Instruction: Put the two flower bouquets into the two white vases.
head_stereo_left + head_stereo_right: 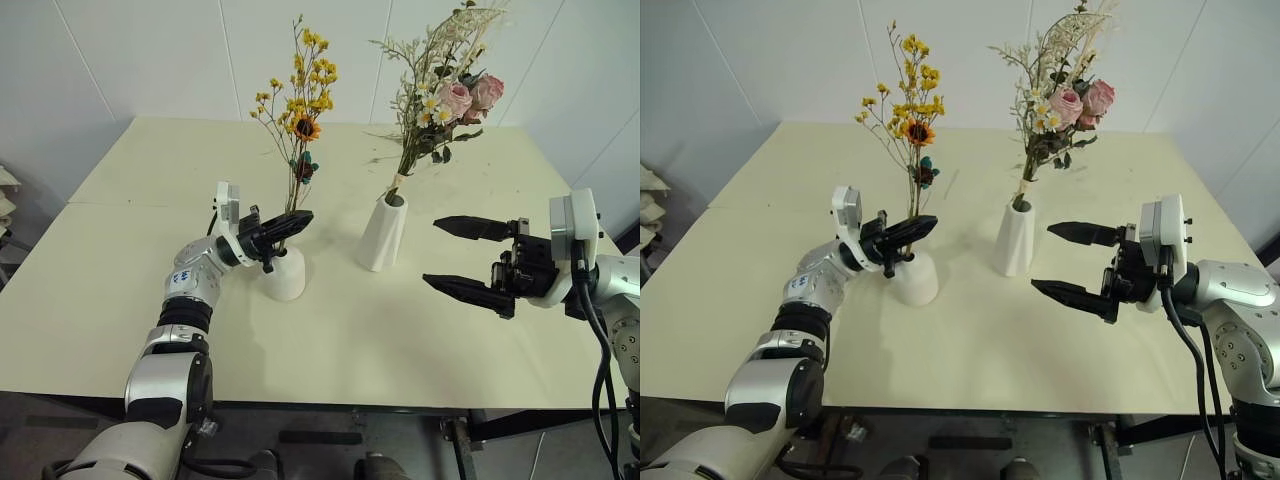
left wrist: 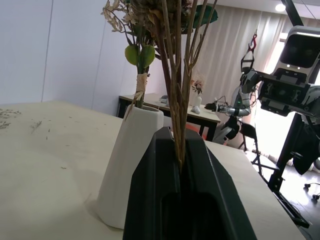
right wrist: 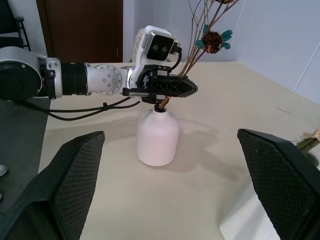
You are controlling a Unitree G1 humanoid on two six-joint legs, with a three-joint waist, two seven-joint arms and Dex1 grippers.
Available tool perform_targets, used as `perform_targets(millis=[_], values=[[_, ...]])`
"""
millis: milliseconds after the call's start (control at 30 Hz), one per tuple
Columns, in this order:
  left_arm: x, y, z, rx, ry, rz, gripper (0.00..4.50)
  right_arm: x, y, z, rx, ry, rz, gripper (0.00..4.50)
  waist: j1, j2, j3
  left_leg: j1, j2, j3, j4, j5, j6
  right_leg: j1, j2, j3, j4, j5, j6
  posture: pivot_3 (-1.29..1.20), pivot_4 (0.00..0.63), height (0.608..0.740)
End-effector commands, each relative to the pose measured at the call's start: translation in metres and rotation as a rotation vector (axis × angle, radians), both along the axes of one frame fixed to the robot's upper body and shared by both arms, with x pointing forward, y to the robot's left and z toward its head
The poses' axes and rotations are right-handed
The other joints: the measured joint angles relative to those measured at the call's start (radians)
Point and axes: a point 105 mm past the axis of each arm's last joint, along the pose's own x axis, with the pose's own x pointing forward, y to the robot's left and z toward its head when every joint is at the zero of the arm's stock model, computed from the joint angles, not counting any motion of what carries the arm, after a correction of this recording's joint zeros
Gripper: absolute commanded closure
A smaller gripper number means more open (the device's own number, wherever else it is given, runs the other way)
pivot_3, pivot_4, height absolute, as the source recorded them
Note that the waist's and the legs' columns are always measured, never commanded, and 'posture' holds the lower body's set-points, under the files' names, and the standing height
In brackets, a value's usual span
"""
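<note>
While nothing on any of these things carries a brand, label or readable writing, the layout is plain enough. A wide cream table [image 1: 120, 290] bears everything, with a few loose dried scraps [image 1: 378, 158] lying on its far half.

Largest of the task's things is the bunch of pink roses, white daisies and pale dried sprigs [image 1: 450, 95], which stands upright with its bound stems down in the tall tapered vase [image 1: 382, 235], right of the table's centre. The thin-stemmed bunch of yellow-orange flowers [image 1: 300, 95] rises to the left of it, and its stem ends go into the small top hole of the short rounded vase [image 1: 284, 276], which sits on the table near the tall one but apart from it.

The left gripper [image 1: 290, 225] reaches in from the left just above the short vase's top, its two black fingers closed on the thin stems; the left wrist view shows the stems pinched in the narrow slot between them.

The right gripper [image 1: 468, 258] hangs above the table to the right of the tall vase, well apart from it, pointing toward the vases. Its jaws stand wide apart, one finger above the other, with nothing between them.
</note>
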Motion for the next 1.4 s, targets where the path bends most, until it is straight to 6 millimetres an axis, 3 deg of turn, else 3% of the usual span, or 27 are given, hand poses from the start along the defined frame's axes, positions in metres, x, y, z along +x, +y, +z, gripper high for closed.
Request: perform_targets(millis=[33,133,167,633,933,1400], values=[[-0.001,-0.001,-0.006,0.034,0.023,-0.013,4.48,-0.005,0.002,0.009,0.009,-0.047,0.014,0.0,0.0,0.0,0.0,0.0,0.0,0.0,0.0,0.0,0.0,0.0,0.0,0.0,0.0,0.0,0.0,0.0,0.15,0.74],[-0.001,0.0,-0.006,0.037,0.024,-0.013,4.48,-0.005,0.002,0.009,0.009,-0.047,0.013,0.0,0.0,0.0,0.0,0.0,0.0,0.0,0.0,0.0,0.0,0.0,0.0,0.0,0.0,0.0,0.0,0.0,0.15,0.74],[-0.001,0.0,-0.005,0.041,0.028,-0.017,4.25,-0.005,0.002,0.009,0.009,-0.047,0.013,0.0,0.0,0.0,0.0,0.0,0.0,0.0,0.0,0.0,0.0,0.0,0.0,0.0,0.0,0.0,0.0,0.0,0.15,0.74],[-0.004,0.003,0.0,0.08,-0.034,-0.013,0.04,-0.003,0.002,0.009,0.005,-0.046,0.015,0.0,-0.001,0.0,0.0,0.0,0.0,0.0,0.0,0.0,0.0,0.0,0.0,0.0,0.0,0.0,0.0,0.0,0.15,0.74],[-0.001,0.001,0.011,0.265,-0.09,0.006,0.04,-0.002,0.001,0.01,0.002,-0.045,0.013,0.0,0.0,0.0,0.0,0.0,0.0,0.0,0.0,0.0,0.0,0.0,0.0,0.0,0.0,0.0,0.0,0.0,0.15,0.74],[-0.015,0.014,0.051,0.676,-0.175,0.003,0.04,-0.001,0.0,0.007,0.007,-0.042,0.001,0.0,-0.002,0.0,0.0,0.0,0.0,0.0,-0.001,0.0,0.0,0.0,0.0,0.0,-0.001,0.0,0.0,0.0,0.15,0.74]])
